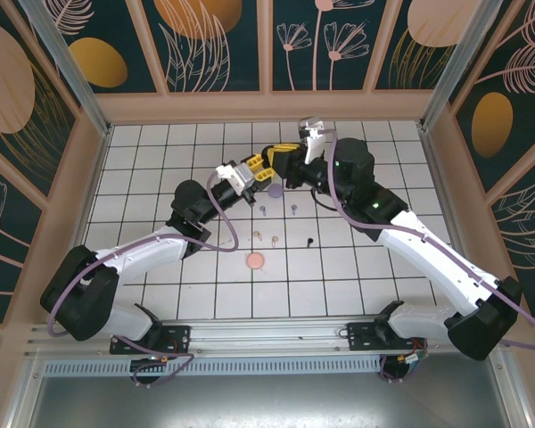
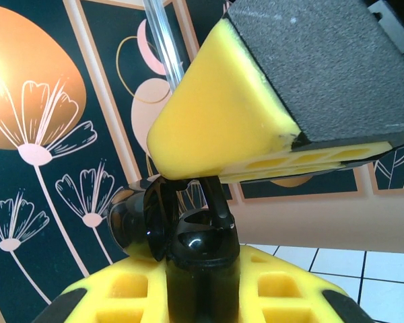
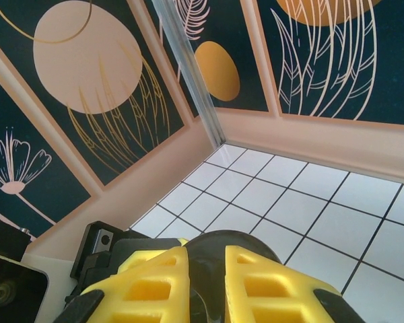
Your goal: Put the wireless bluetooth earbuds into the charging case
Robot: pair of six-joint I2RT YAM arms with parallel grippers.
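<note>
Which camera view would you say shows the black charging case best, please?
The left wrist view: the black charging case sits close up, gripped in the left hand. The right wrist view catches a dark rounded shape, probably it; the top view merely locates it at that hand's tip.

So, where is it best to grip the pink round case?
Across its rim, from straight above, probably: the pink round case lies flat, a low disc, and nothing stands close at its left or right to block the jaws.
</note>
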